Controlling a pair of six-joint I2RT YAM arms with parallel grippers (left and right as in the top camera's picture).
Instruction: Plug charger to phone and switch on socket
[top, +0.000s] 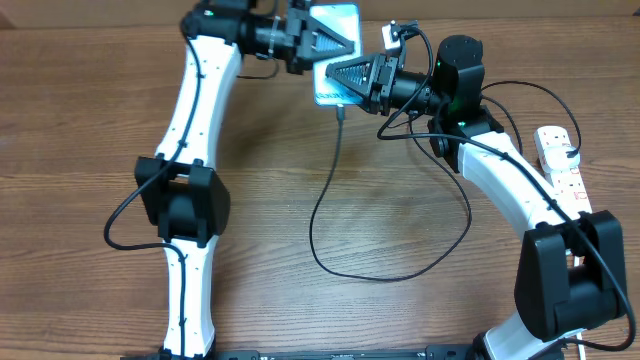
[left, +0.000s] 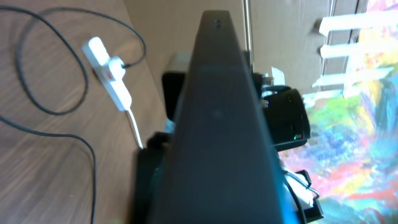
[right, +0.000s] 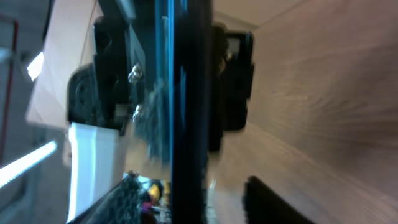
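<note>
Slim, stiff and glass-slick, the phone (top: 340, 18) is near the table's (top: 90, 120) far edge, pinched across its flat faces by the closed left hand (top: 340, 44); the right hand (top: 335, 72) stands parted, empty.

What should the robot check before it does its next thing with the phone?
1. Left gripper shut on the phone: ok.
2. Charger tip reaches the phone's lower edge: ok; fully pushed in: cannot tell.
3. Right gripper jaws apart on either side of the phone: ok.
4. Charger's other end sits at the socket: ok.
5. Socket switch on: cannot tell.
</note>
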